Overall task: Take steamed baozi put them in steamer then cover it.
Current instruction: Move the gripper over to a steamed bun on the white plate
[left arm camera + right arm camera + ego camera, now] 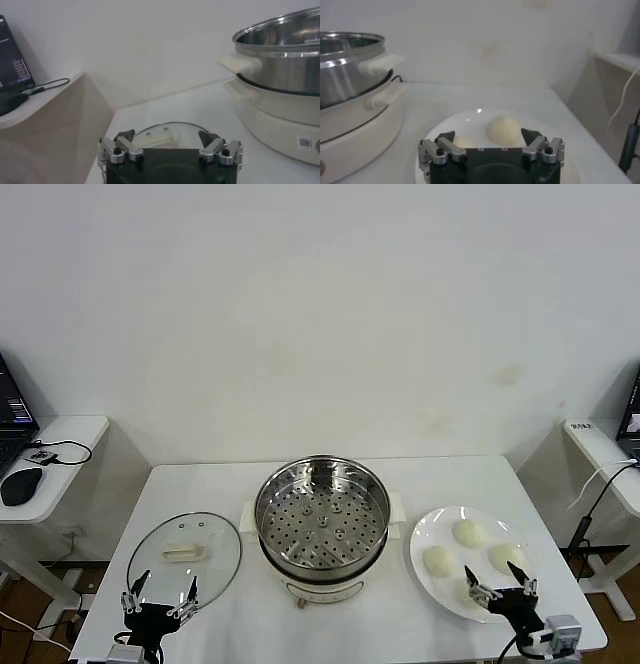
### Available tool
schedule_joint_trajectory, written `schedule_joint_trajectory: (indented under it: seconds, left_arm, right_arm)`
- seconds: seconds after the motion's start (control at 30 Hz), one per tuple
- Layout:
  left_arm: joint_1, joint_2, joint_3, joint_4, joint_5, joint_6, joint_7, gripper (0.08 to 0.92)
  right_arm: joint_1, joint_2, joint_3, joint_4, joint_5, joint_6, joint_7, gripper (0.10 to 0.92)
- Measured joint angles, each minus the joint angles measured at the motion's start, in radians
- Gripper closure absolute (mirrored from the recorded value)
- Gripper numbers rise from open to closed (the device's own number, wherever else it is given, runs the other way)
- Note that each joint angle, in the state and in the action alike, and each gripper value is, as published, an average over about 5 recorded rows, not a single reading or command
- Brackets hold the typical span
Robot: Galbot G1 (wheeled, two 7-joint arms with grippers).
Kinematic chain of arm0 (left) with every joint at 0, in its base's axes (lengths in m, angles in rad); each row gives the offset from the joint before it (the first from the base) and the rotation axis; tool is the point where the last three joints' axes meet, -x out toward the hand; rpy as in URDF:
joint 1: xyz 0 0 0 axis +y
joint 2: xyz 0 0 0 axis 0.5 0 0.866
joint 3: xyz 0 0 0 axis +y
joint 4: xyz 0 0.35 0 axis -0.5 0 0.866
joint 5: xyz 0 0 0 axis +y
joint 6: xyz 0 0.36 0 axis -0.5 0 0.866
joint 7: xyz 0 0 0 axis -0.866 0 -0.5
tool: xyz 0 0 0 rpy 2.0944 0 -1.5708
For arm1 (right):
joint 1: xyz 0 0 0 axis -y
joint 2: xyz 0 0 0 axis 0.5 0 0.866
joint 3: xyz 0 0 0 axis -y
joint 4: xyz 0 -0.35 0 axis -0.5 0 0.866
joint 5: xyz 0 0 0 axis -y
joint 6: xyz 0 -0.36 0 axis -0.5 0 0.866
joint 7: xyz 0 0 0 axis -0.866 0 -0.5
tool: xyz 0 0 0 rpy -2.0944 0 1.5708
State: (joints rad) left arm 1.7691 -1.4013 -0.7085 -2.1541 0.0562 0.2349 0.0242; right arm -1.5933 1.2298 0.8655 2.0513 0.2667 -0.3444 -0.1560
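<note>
The steamer [322, 519], a shiny steel pot with a perforated tray on a cream base, stands mid-table with nothing in it. The cover [185, 556], a clear glass lid with a cream handle, lies flat to its left. Four steamed baozi [468, 534] [437, 560] [505, 557] lie on a white plate [425, 529] to its right. My left gripper [167, 581] is open and empty over the cover's near edge. My right gripper [490, 569] is open and empty over the plate's near part. The right wrist view shows a baozi [504, 130] just beyond the open gripper [487, 133].
A side desk with a mouse [20, 484] and laptop stands at the far left, another desk [600, 444] with cables at the far right. The left wrist view shows the cover [175, 129] beyond the gripper [166, 134] and the steamer's handle [240, 64] close by.
</note>
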Motion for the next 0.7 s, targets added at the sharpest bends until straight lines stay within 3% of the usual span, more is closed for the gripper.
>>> schedule_joint_trajectory:
  seconds: [0.33,0.7]
  left_arm:
    - [0.002,-0.013,-0.010,-0.016,0.015,-0.001,0.002,0.177]
    - [0.016,-0.041,0.000,-0.042,0.042,-0.005,0.002,0.177]
  right_arm:
    - [0.164,-0.225,0.008,-0.076,-0.154,-0.090,-0.190,0.203]
    - [0.545,-0.484,-0.257,-0.292,-0.421,-0.099,-0.646,0.203]
